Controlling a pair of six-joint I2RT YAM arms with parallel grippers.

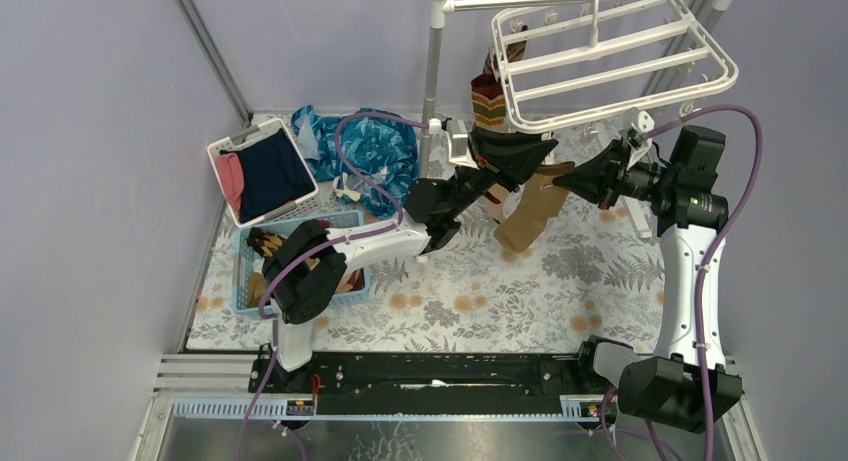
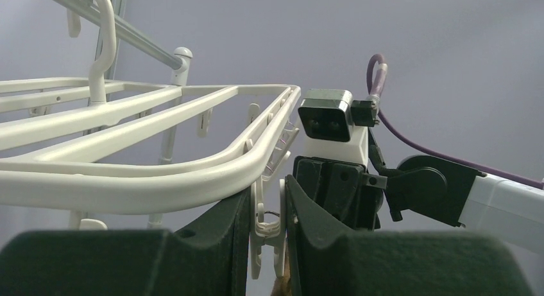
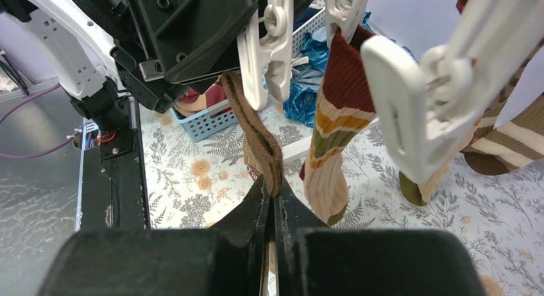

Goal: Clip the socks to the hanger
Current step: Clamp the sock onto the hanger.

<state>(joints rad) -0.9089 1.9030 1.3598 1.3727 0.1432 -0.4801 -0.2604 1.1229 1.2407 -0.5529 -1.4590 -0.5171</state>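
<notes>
Currently left gripper [image 2: 268, 212] is clamped on a hanger clip [image 2: 260, 235], apparently to spread it, so the right gripper [image 3: 272, 206], pinched tight on the brown sock [image 3: 256, 132], can feed the cuff in; hanger [image 2: 128, 183] hangs over the bench's far-right corner, striped sock [image 3: 333, 116] already clipped

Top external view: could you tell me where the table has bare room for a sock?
Bare: the floral strip between blue basket and right arm. Crowded: under the hanger with hanging socks, and back-left around the white basket.
</notes>
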